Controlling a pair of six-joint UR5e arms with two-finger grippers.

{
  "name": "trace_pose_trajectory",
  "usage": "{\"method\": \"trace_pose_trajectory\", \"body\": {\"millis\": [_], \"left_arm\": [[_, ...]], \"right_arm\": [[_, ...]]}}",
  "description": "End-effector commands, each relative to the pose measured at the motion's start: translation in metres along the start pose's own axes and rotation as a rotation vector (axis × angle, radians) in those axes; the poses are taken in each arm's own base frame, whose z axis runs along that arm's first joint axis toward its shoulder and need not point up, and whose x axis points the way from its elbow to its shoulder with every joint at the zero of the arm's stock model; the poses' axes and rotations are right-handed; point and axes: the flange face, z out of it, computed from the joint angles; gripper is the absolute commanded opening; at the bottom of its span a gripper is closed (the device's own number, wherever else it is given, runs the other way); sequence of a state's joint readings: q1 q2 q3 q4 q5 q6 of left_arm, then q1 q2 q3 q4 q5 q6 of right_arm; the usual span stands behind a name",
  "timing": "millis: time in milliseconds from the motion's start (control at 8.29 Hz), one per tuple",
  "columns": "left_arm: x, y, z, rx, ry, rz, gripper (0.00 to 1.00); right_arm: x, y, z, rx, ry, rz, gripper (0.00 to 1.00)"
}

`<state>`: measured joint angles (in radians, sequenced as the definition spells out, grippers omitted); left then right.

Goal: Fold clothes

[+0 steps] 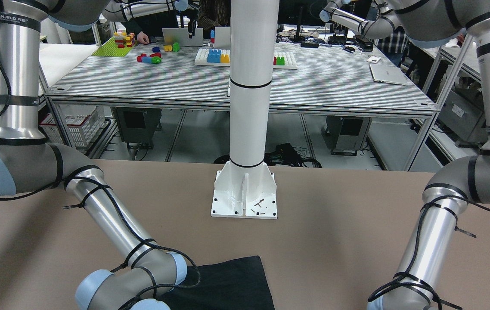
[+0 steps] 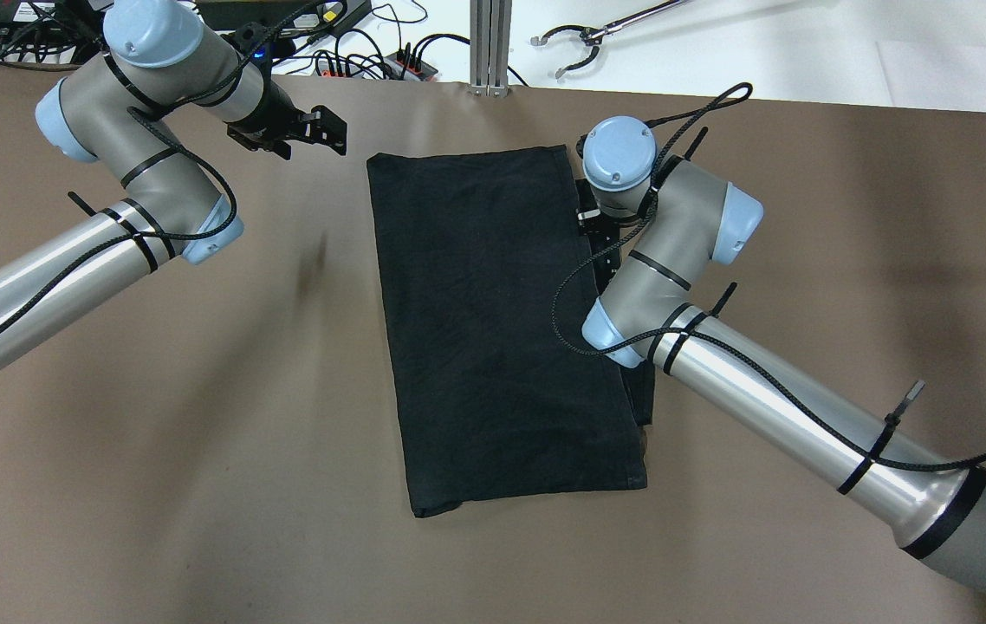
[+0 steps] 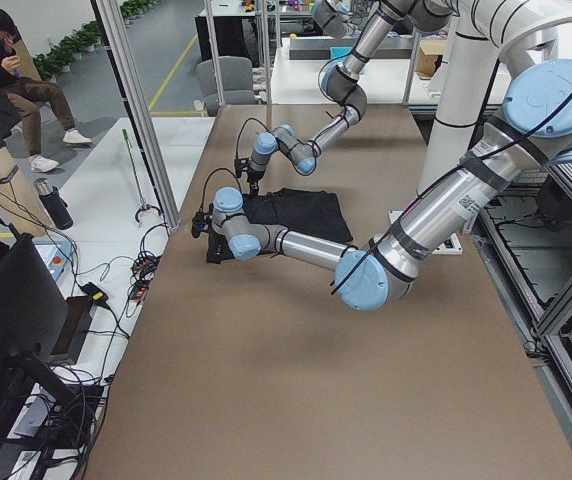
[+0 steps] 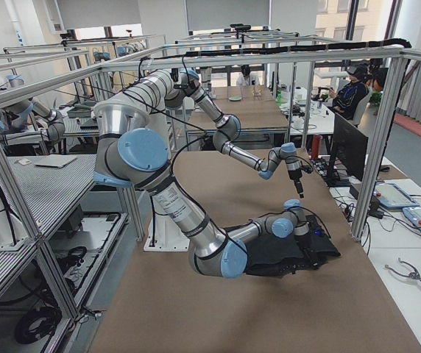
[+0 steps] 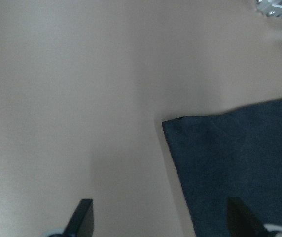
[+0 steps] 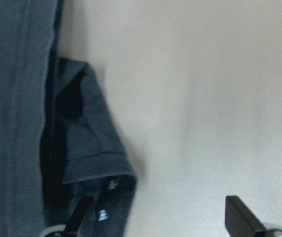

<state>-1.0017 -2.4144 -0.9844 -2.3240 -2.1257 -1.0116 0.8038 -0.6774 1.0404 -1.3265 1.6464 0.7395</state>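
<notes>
The white pillar base (image 1: 244,202) stands bolted to the brown table (image 2: 198,451) at the robot's edge; just beyond it lies the black garment (image 2: 502,329), flat and folded to a long rectangle, its short hems facing toward and away from the robot; it sits mid-table, between the two arms. Along its right long edge, toward the near corner, a narrow strip of a lower layer pokes out from under the top one. Farther along that same edge the right arm bends over the cloth, its wrist covering most of the right gripper (image 6: 158,217) in the overhead view; the wrist camera shows its jaws spread wide, clamping nothing; one fingertip (image 6: 82,215) sits at a loose hemmed flap of the garment that sticks out sideways, the other fingertip (image 6: 239,212) over bare table; whether the first one touches the flap I cannot tell. Farther still, off the garment's far left corner, the left gripper (image 2: 335,134) hangs over bare table, apart from the cloth; its jaws too are wide apart and empty; its own camera looks down on that corner of the cloth, seen between the two tips. Past the far table edge a tangle of black cables (image 2: 406,61) and a long grabber tool (image 2: 587,35) lie on a white surface.
</notes>
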Motion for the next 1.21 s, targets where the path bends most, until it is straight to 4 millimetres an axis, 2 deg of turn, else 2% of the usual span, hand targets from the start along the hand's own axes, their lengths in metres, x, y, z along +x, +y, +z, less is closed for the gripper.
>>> {"method": "trace_pose_trajectory", "body": {"millis": [0,121,241,362,482,603,724,844,965,1086], "left_arm": [[0.006,0.003,-0.009,0.008,0.017,-0.007,0.95],[0.014,0.006,-0.016,0.012,0.035,-0.006,0.95],[0.015,0.042,0.006,-0.027,0.037,-0.013,0.95],[0.016,0.078,0.015,-0.058,0.052,-0.009,0.95],[0.022,0.110,0.015,-0.082,0.077,-0.031,0.95],[0.031,0.143,0.010,-0.107,0.104,-0.089,0.95],[0.039,0.167,0.008,-0.130,0.122,-0.125,0.95],[0.051,0.191,0.018,-0.137,0.119,-0.154,0.95],[0.075,0.225,0.041,-0.115,0.111,-0.176,0.95],[0.084,0.238,0.051,-0.099,0.104,-0.189,0.95]], "right_arm": [[0.038,-0.017,-0.006,0.031,0.005,0.012,0.94],[0.030,-0.018,-0.022,0.028,-0.045,0.010,0.94],[0.030,-0.013,-0.033,0.034,-0.080,0.015,0.94],[0.037,0.001,-0.046,0.048,-0.124,0.012,0.94],[0.039,0.010,-0.061,0.051,-0.169,0.007,0.94],[0.037,0.012,-0.067,0.048,-0.191,0.005,0.94],[0.035,0.012,-0.069,0.043,-0.205,0.030,0.94],[0.034,0.012,-0.073,0.046,-0.212,0.041,0.94],[0.033,0.012,-0.079,0.055,-0.220,0.041,0.94],[0.033,0.011,-0.081,0.058,-0.223,0.041,0.93]]}}
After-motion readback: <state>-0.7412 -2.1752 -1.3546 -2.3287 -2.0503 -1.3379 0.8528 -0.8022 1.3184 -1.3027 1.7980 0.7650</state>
